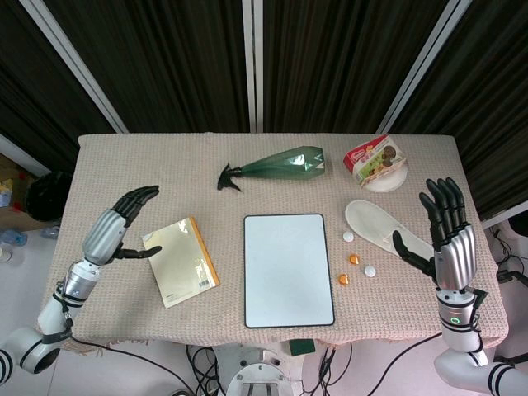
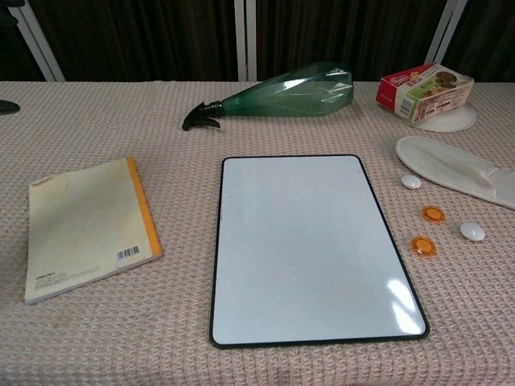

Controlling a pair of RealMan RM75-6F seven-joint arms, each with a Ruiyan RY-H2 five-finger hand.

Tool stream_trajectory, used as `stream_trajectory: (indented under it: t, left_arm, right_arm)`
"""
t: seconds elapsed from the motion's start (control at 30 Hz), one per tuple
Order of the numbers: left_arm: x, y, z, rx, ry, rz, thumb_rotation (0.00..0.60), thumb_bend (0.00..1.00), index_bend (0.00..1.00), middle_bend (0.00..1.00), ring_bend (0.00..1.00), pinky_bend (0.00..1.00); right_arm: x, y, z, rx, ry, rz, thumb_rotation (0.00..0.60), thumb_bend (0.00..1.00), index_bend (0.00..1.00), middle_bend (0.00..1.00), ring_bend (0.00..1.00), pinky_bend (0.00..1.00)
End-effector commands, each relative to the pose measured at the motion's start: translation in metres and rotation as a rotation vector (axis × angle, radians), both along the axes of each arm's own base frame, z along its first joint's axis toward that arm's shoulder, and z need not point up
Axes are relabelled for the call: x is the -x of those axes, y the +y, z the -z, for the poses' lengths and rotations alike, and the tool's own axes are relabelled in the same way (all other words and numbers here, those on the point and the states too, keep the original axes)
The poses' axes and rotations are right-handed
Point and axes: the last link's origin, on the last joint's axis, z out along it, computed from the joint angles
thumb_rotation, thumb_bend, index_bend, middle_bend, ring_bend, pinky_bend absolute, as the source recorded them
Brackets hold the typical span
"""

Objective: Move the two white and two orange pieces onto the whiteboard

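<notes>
The whiteboard (image 1: 288,269) (image 2: 310,244) lies bare in the middle of the table. Just right of it lie two white pieces (image 1: 348,237) (image 1: 370,271) and two orange pieces (image 1: 355,259) (image 1: 346,278); the chest view shows them as white (image 2: 411,182) (image 2: 472,232) and orange (image 2: 433,214) (image 2: 422,245). My right hand (image 1: 445,235) hovers open to the right of the pieces, fingers spread and pointing away. My left hand (image 1: 124,223) is open at the table's left side, beside the notebook. Only the left hand's fingertips show in the chest view.
A yellow notebook (image 1: 180,261) lies left of the whiteboard. A green spray bottle (image 1: 279,167) lies behind it. A white slipper (image 1: 381,227) lies just beyond the pieces, and a snack box (image 1: 375,160) sits on a white plate (image 1: 386,182) at the back right.
</notes>
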Motion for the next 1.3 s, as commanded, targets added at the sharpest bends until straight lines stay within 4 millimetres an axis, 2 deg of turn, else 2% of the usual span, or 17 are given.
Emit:
stream_trajectory:
  t: [0.03, 0.47, 0.57, 0.77, 0.9, 1.03, 1.3]
  left_arm:
    - [-0.001, 0.0, 0.0, 0.001, 0.007, 0.001, 0.592, 0.11, 0.07, 0.08, 0.08, 0.14]
    - [-0.001, -0.005, -0.005, -0.006, 0.03, 0.002, 0.597, 0.1, 0.07, 0.08, 0.08, 0.14]
    - [0.001, -0.007, -0.009, -0.031, 0.042, -0.006, 0.597, 0.09, 0.07, 0.08, 0.08, 0.14]
    - [0.008, -0.011, -0.016, -0.076, 0.093, -0.038, 0.595, 0.08, 0.07, 0.08, 0.08, 0.14]
    - [0.013, -0.014, -0.02, -0.106, 0.142, -0.069, 0.598, 0.07, 0.08, 0.08, 0.08, 0.14]
    - [0.016, -0.019, -0.023, -0.115, 0.169, -0.089, 0.593, 0.06, 0.09, 0.08, 0.08, 0.14]
    - [0.037, -0.029, -0.031, -0.134, 0.282, -0.182, 0.591, 0.05, 0.09, 0.08, 0.08, 0.13]
  right_arm:
    - [0.002, 0.001, 0.002, -0.007, 0.008, 0.006, 0.6, 0.39, 0.0, 0.0, 0.0, 0.0]
    - [0.014, 0.007, 0.001, -0.023, 0.034, 0.054, 0.6, 0.39, 0.0, 0.01, 0.0, 0.0]
    - [0.023, 0.008, 0.004, -0.065, 0.107, 0.115, 0.6, 0.39, 0.0, 0.06, 0.0, 0.0]
    - [0.038, 0.011, 0.009, -0.13, 0.263, 0.228, 0.6, 0.36, 0.0, 0.05, 0.0, 0.0]
    - [0.053, 0.017, 0.016, -0.231, 0.443, 0.371, 0.6, 0.33, 0.11, 0.04, 0.0, 0.0]
    - [0.062, 0.021, 0.03, -0.339, 0.533, 0.459, 0.6, 0.33, 0.24, 0.03, 0.0, 0.0]
    - [0.069, 0.028, 0.068, -0.508, 0.671, 0.483, 0.6, 0.32, 0.31, 0.02, 0.0, 0.0]
